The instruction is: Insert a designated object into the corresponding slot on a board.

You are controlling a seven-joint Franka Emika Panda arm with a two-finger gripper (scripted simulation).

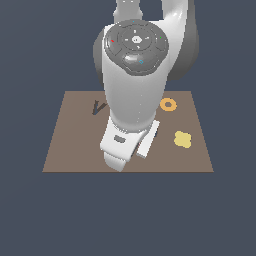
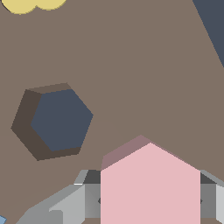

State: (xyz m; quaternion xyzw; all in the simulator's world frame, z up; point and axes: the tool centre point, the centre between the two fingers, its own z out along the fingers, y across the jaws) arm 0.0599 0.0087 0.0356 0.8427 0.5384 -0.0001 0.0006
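Observation:
In the wrist view the pink hexagonal block (image 2: 150, 183) sits between my two grey fingers (image 2: 74, 203), which press on its sides, so my gripper (image 2: 150, 201) is shut on it. The block hangs above the brown board (image 2: 144, 65). The hexagonal slot (image 2: 57, 120) lies open a short way to one side of the block, apart from it. In the exterior view the arm's body covers the block and the slot; only the board (image 1: 70, 150) shows around it.
A yellow four-lobed piece (image 1: 182, 139) and an orange ring (image 1: 168, 104) lie on the board toward the exterior view's right. A thin dark V-shaped cut-out (image 1: 98, 107) is at the board's far left. A blue piece's corner (image 2: 2, 219) shows in the wrist view.

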